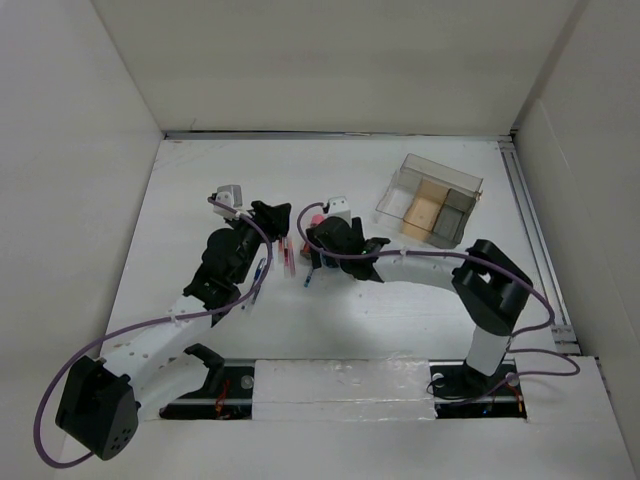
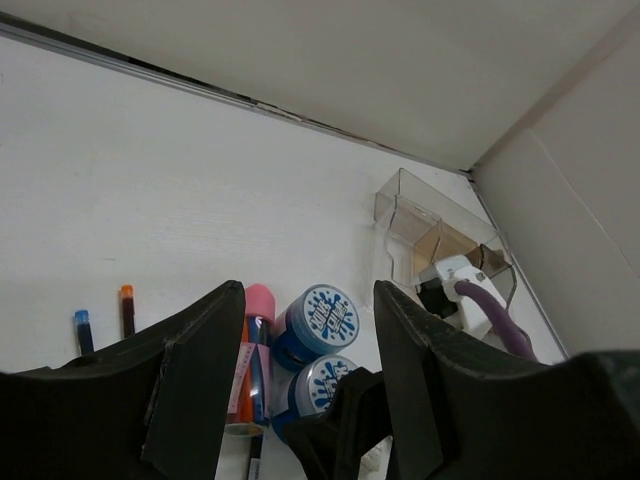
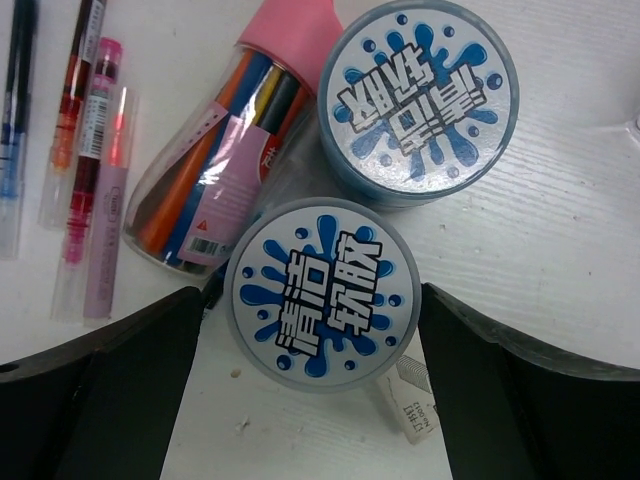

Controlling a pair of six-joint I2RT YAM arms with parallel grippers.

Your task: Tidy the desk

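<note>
The white desk [image 1: 400, 290] holds a cluster of stationery near its middle. My right gripper [image 3: 310, 300] stands open astride a round tub with a blue-splash lid [image 3: 320, 292], with a gap on each side of it. A second such tub [image 3: 420, 95] stands just beyond it. Beside both lies a clear pink-capped tube of coloured pens [image 3: 230, 160]. My left gripper [image 2: 308, 300] is also open, raised to the left of the same tubs [image 2: 318, 322] and pen tube [image 2: 250, 350], holding nothing. From above, the two grippers [image 1: 272, 215] [image 1: 322, 240] sit close together.
A clear compartmented organizer [image 1: 430, 205] stands at the back right. Loose pens [image 3: 95, 150] lie left of the tube, and more pens [image 1: 289, 255] show between the arms. A small white staple box [image 3: 410, 400] lies by the near tub. Pale walls enclose the desk.
</note>
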